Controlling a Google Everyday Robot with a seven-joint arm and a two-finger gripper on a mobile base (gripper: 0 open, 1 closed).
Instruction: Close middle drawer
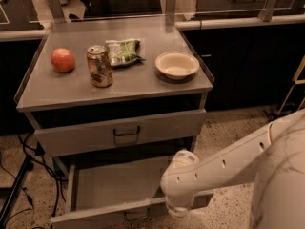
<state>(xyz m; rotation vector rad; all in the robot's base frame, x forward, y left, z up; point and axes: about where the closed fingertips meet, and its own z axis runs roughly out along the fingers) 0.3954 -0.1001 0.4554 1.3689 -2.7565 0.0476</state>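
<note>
The middle drawer [112, 187] is pulled far out of the grey cabinet, its long plain tray showing. Its low front with a small dark handle [136, 217] sits at the bottom of the camera view. My white arm reaches in from the right. Its wrist hangs over the drawer's front right corner. My gripper [178, 208] points down there, at the drawer's front edge, mostly hidden by the wrist. The taller-fronted top drawer [121, 132] with its bigger black handle stands slightly out above the tray.
On the cabinet top [57, 87] stand a red apple [63, 60], a soda can [100, 66], a green chip bag [123, 51] and a white bowl [177, 64]. Cables and a stand leg [16, 187] lie on the floor at left. Dark counters run behind.
</note>
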